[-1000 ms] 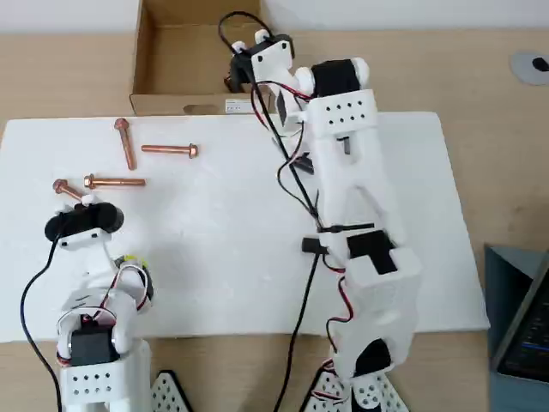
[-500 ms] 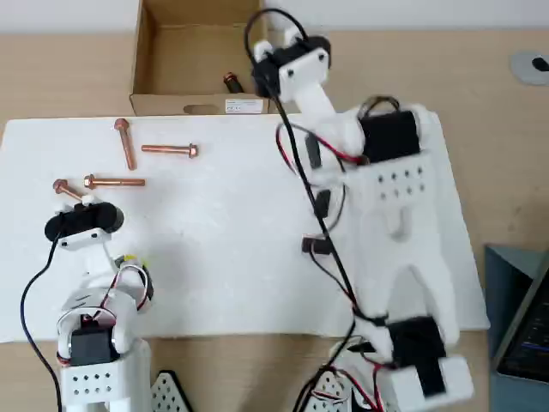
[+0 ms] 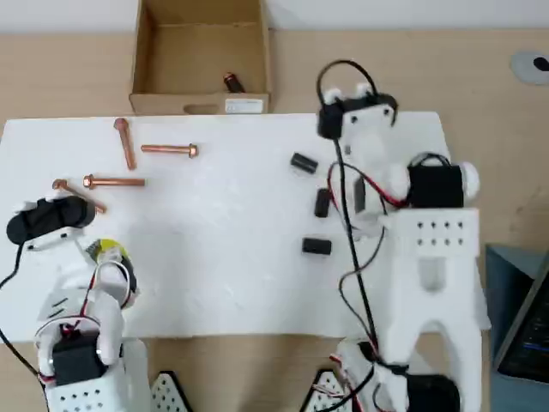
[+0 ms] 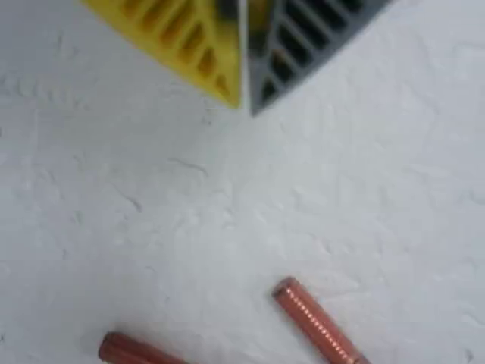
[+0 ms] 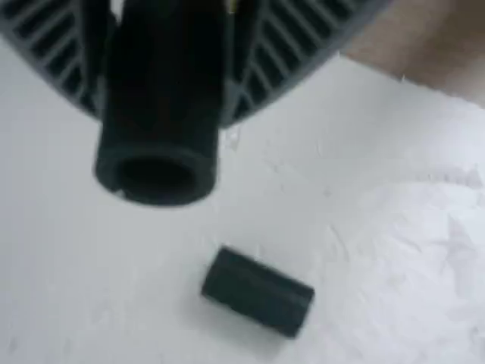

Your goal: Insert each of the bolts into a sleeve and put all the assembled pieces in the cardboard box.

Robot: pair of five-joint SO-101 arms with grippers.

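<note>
Four copper bolts lie at the left of the white mat: one [image 3: 126, 142], a second [image 3: 169, 149], a third [image 3: 114, 181] and a fourth [image 3: 77, 194]. Three black sleeves sit mid-mat, one [image 3: 304, 163], another [image 3: 322, 202] and the last [image 3: 316, 247]. The cardboard box [image 3: 146, 60] at the back holds one assembled piece [image 3: 233, 82]. My right gripper [image 5: 163, 129] is shut on a black sleeve [image 5: 159, 163], just above a lying sleeve [image 5: 258, 292]. My left gripper [image 4: 244, 106] is shut and empty, close to two bolt ends [image 4: 314, 322].
The white mat [image 3: 223, 275] covers most of the wooden table. The right arm's body [image 3: 429, 232] stands over the mat's right side. A dark device [image 3: 519, 326] sits at the right edge, and a grey disc [image 3: 530, 67] lies at the back right.
The right arm swung away from the box to the mat's back right, uncovering the back and middle sleeves. An assembled piece now lies in the box. The left arm shifted left.
</note>
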